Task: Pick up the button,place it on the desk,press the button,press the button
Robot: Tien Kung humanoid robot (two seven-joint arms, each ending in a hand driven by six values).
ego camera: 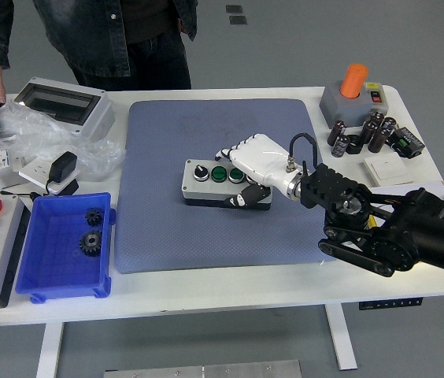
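The button box (216, 181) lies flat on the blue mat (206, 228) in the middle of the tabletop (206, 287). The right hand (252, 169) rests over its right end, fingers curled down around it, thumb at the near side. A push landing off the green buttons (227, 174) could slide or tip the box rather than pressing anything.

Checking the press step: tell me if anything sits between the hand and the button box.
Nothing visible does. The white right hand is already on the right end of the grey button box with green buttons, which lies on the blue-grey mat, with no other object between them.
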